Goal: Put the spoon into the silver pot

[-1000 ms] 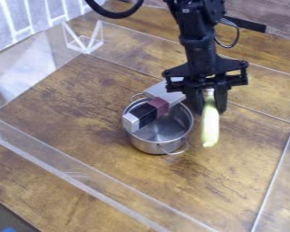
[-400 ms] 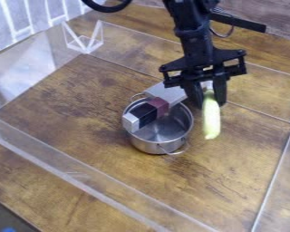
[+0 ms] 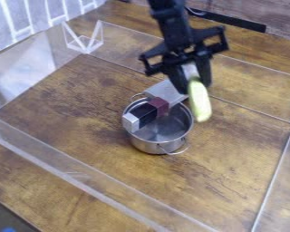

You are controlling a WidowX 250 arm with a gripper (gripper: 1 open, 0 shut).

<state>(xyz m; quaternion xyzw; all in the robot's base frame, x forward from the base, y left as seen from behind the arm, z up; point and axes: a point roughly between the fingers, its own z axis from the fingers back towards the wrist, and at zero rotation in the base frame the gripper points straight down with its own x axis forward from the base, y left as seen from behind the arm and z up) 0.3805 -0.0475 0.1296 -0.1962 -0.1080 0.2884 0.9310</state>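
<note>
1. Nearest edge: clear wall (image 3: 75, 168) runs diagonally across the wooden table (image 3: 62, 109).
2. Pot (image 3: 158, 127) sits mid-table, upright, shiny, low-walled.
3. Toy knife (image 3: 155, 106) with grey blade and maroon, black and silver handle lies across the top of the pot, its blade sticking out over the far rim.
4. Spoon (image 3: 199, 101) hangs in the air, off the table, pale yellow-green handle pointing down and slightly tilted. Lower end is over the pot's right rim, not inside. Bowl of the spoon is not visible.
5. Gripper (image 3: 191, 68) is above and behind the pot, pointing steeply down. Jaws clenched on the spoon's upper end; the handle hangs below the fingertips.
6. Black arm (image 3: 172, 23) rises from the gripper to the top edge.
7. Far left: clear triangular stand (image 3: 82, 36) on the table, well apart from the pot.
</note>
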